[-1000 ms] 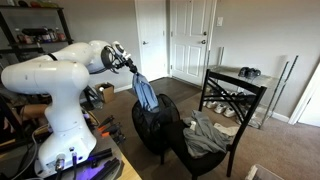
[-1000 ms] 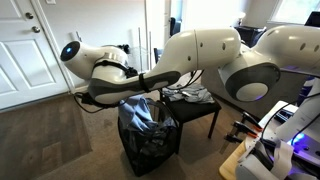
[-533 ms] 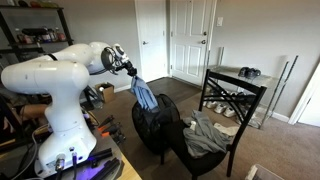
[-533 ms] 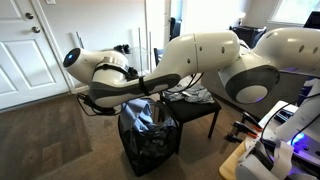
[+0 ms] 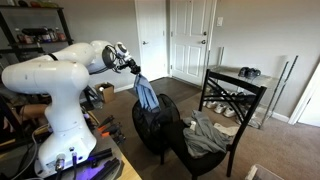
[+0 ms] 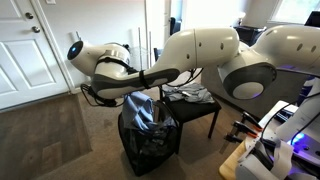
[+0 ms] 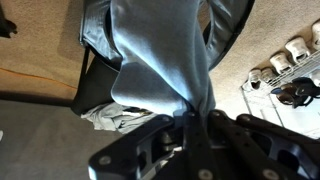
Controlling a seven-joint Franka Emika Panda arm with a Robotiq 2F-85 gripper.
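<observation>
Blue cloth (image 5: 147, 94) | fingers (image 7: 222, 128) clamped on it | moved slightly sideways over black hamper (image 5: 156, 130), same height as before

No text, label, brand, number or sign can be read in any of the views; the pictures are too small and soft for lettering to show on the robot arm, the furniture or the doors.
</observation>
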